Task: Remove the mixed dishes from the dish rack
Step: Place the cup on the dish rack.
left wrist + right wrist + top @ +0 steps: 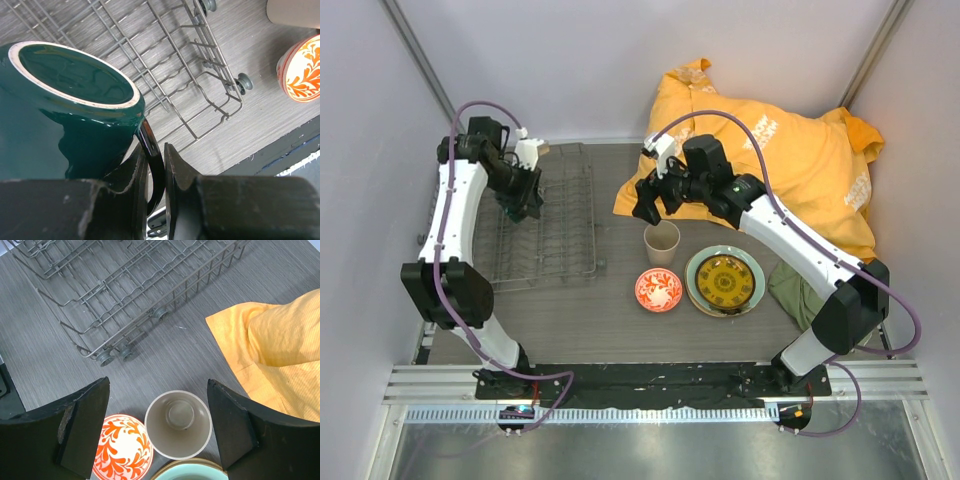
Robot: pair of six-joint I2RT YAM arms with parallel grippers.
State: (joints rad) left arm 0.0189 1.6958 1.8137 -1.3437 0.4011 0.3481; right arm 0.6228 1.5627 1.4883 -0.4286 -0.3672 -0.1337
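A grey wood-grain table (610,325) is sitting between pale walls, with an orange cloth (790,150) bunched right of the dish rack (560,240). The left gripper (155,167) is pinching the dark green mug (75,100) by its handle over the rack, possibly clear of the wires. The right gripper (157,386) is hanging wide open and empty above the beige cup (178,424), right of the rack.

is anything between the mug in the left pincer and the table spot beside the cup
The rack's low right side lies between the mug, gripped by its handle in the left pincer, and that spot. The open right pincer hangs above the cup there.
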